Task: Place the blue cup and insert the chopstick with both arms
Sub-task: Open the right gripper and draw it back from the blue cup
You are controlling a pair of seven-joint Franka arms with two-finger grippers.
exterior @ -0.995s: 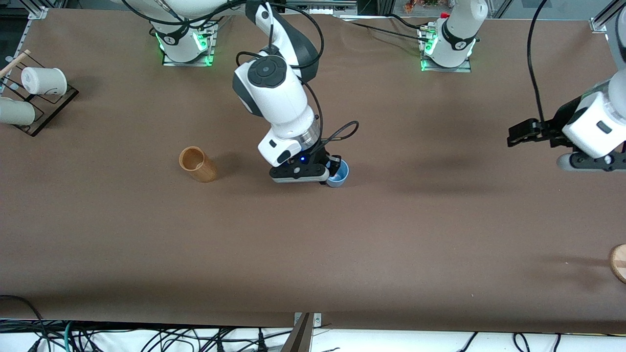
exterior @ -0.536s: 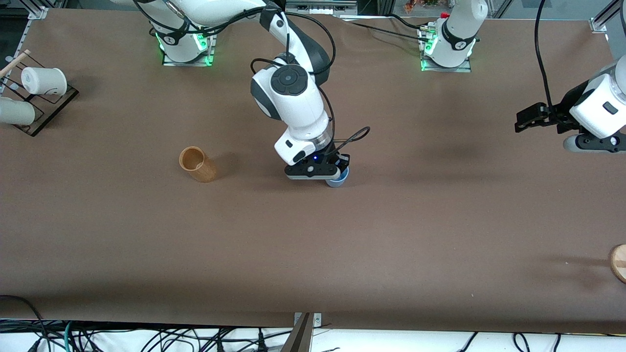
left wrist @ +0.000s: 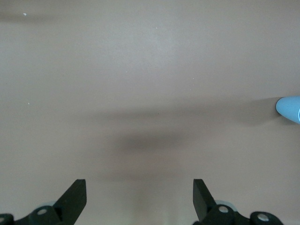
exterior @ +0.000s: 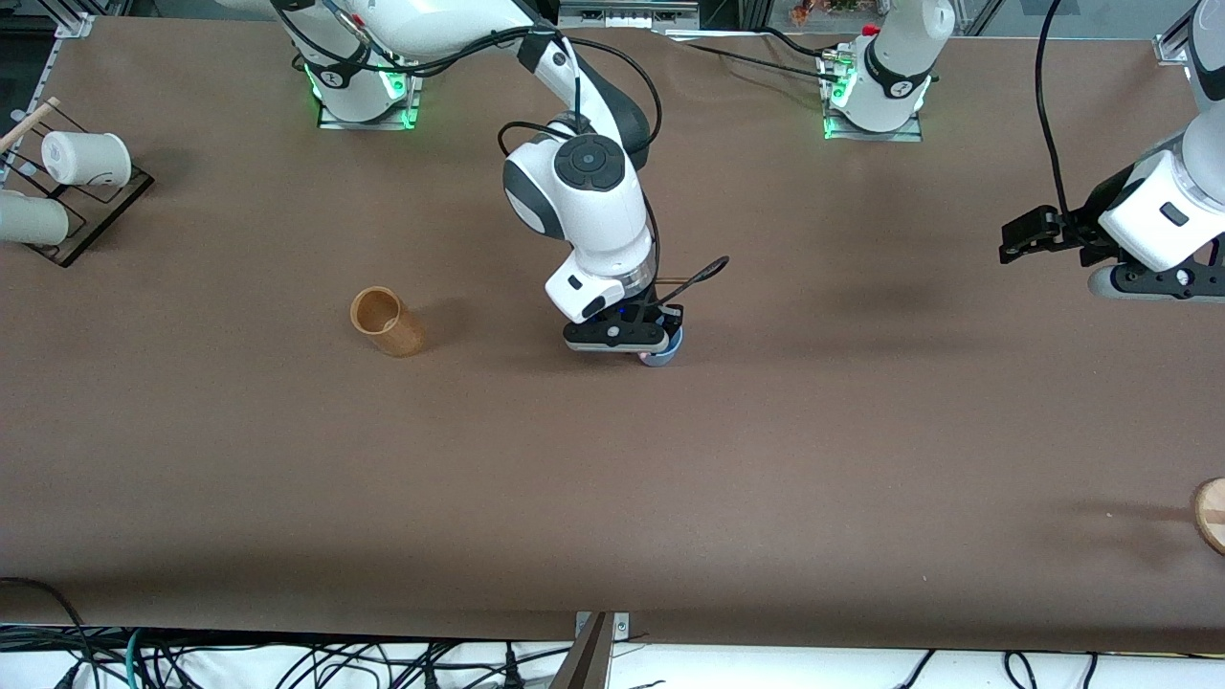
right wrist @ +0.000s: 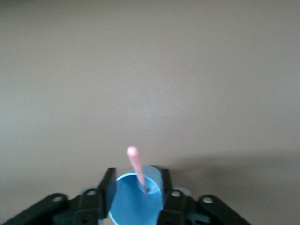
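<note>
**Cup and stick at mid-tabletop, right gripper low over them**

Near the middle of the brown tabletop (exterior: 766, 478), the small tapered grey-blue plastic cup (exterior: 661, 352) stands upright, mostly hidden beneath the right arm's black two-finger gripper (exterior: 643, 348). From the right wrist view, the cup (right wrist: 136, 200) shows by the two jaws; whether they press on its walls or not cannot be told. A thin pink chopstick (right wrist: 137, 169) leans inside the cup, its lower end on the bright blue inner wall and its tip rising past the rim, so the insertion looks already accomplished. The cup's central position, I judge, suits both arms' reach.

Toward the left arm's end, the left gripper (exterior: 1029, 240) hangs over bare tabletop, jaws spread wide with nothing between them, seemingly waiting.

A taller brown wooden cylinder holder (exterior: 386, 322) stands toward the right arm's end, well apart from the cup, and white cups (exterior: 84, 158) lie on a dark rack at that end.
</note>
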